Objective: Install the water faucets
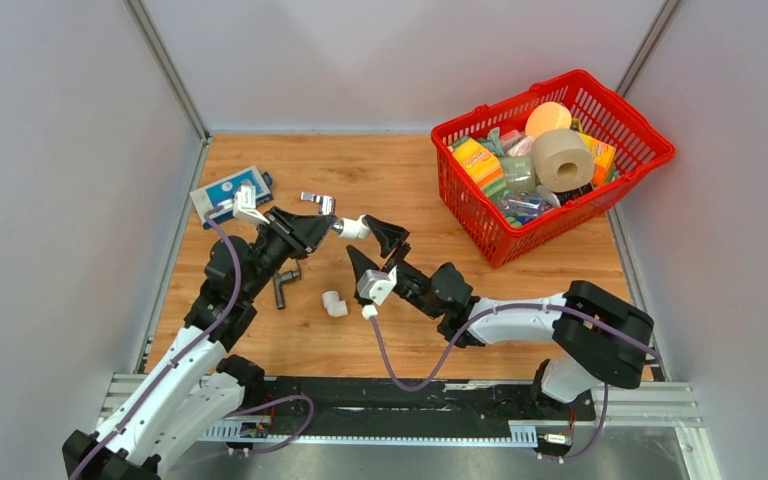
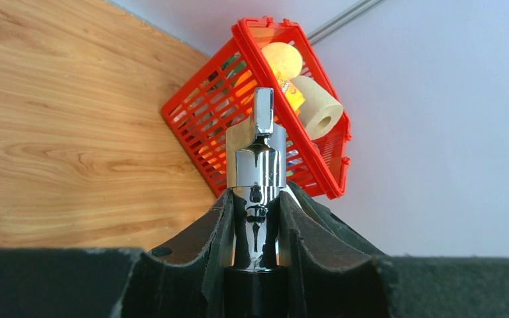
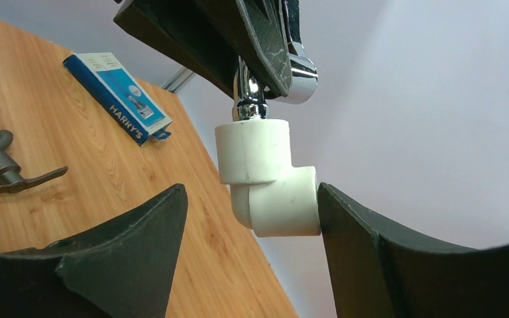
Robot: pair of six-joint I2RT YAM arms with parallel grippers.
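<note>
Clamping the shiny chrome faucet (image 2: 258,169) by its body, the left gripper (image 2: 255,199) is slightly open and holds it in the air above the wooden table (image 1: 410,170). The small handle sticks out past the fingertips.

A white plastic elbow fitting (image 3: 265,182) sits on the faucet's stem end. I can't tell how deep the stem is seated.

The right gripper (image 3: 252,212) is open wide and grips nothing. Its jaws straddle the elbow. One finger looks to be touching the end of the elbow's free leg, and the other stands apart.

Key relation: the faucet's long axis runs from the left gripper towards the right arm. In the right wrist view the stem drops straight into the elbow, across the right jaws' closing line. The right arm is the nearer one to the elbow, so my guess is it closes on the fitting next.

The dark grey L-shaped metal faucet (image 1: 283,285) lies flat on the table just beside the left arm, untouched. A second white elbow (image 1: 335,303) lies near it.

A blue box (image 1: 228,190) lies behind the left gripper, and a red plastic basket (image 1: 520,235) stands well apart at the far right.
</note>
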